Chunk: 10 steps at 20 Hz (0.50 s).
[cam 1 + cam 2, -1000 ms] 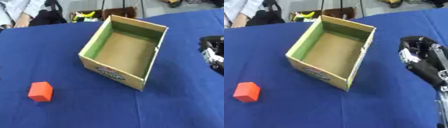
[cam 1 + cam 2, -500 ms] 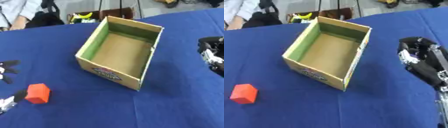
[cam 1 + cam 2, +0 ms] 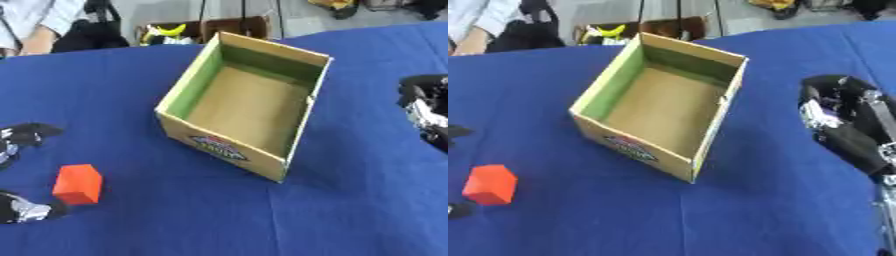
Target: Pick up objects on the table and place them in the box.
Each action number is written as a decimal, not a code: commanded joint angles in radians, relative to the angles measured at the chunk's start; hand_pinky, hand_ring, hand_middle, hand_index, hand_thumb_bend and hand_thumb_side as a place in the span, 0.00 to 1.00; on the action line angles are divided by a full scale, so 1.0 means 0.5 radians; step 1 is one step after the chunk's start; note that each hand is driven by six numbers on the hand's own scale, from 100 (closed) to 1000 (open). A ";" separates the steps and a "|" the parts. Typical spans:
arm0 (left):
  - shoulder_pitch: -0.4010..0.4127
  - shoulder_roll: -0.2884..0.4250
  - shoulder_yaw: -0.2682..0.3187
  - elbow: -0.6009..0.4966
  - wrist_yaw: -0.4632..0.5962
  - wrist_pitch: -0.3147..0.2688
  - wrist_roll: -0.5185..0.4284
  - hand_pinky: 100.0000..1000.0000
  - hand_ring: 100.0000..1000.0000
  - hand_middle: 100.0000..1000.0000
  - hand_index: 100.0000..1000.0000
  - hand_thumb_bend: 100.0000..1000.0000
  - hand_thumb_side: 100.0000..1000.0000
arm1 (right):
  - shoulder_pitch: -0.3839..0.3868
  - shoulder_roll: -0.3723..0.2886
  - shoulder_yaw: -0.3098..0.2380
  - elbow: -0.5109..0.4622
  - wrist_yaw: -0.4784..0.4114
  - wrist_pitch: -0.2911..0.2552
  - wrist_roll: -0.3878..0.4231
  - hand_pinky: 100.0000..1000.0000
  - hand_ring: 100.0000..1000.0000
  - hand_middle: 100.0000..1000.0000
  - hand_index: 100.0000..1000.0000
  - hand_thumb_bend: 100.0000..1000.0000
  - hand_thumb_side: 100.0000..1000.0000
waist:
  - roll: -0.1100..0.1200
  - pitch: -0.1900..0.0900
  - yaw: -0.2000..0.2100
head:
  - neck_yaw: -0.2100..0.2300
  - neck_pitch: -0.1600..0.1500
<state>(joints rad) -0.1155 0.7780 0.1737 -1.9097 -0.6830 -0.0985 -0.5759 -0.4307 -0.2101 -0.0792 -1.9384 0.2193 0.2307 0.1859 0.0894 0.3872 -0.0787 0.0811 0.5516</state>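
Down at seven o'clock, nearest of all: small orange-red cube-shaped block [image 3: 77,184], standing on the blue cloth-covered table [image 3: 184,225], lying well outside the box. Flanking it from the left edge, the robot's black-and-silver left hand [image 3: 21,210], spread wide and holding nothing. One dark digit low, at about eight o'clock from the block and just beside its lower corner; impossible to say whether touching. Other dark fingers [image 3: 24,136] higher up, at ten o'clock from the block and apart from it. Block sitting in the gap between the two, not gripped.

Moving up to the middle of the table: open-topped tan cardboard box [image 3: 229,147], turned askew, nearest corner pointing to about five o'clock. Printed logo in red, blue and yellow on the near outer wall. Left inner wall green, floor plain brown card. Placed well apart from the block, up at roughly two o'clock from it, with a stretch of blue cloth between.

Over at three o'clock, entering from the right edge: the black right hand [image 3: 840,125] with silver parts showing, level with the box and off to its right, clear of the box wall. Touching none of the task's things. Too much of a dark mass to tell whether curled or straight.

Farthest back, at twelve o'clock past the table's far edge: a yellow-and-black object [image 3: 166,34] against something brown, too unclear to name.
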 commanded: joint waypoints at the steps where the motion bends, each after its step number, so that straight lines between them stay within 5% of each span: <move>1: -0.042 0.103 0.009 0.028 -0.030 -0.012 -0.066 0.57 0.80 0.95 1.00 0.77 0.55 | -0.021 -0.017 0.000 -0.016 0.006 -0.007 0.005 0.83 0.81 0.47 0.70 0.00 0.34 | -0.005 -0.035 0.000 | 0.013 -0.026; 10: -0.161 0.138 -0.043 0.168 -0.026 -0.050 -0.202 0.54 0.77 0.90 0.95 0.62 0.52 | -0.023 -0.015 0.006 -0.011 0.007 -0.012 0.014 0.83 0.81 0.47 0.70 0.00 0.34 | -0.005 -0.036 -0.015 | 0.031 -0.043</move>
<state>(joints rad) -0.1878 0.8024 0.1472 -1.8274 -0.6952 -0.1226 -0.6710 -0.4309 -0.2098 -0.0787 -1.9355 0.2192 0.2267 0.1906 0.0894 0.3874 -0.0868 0.0926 0.5426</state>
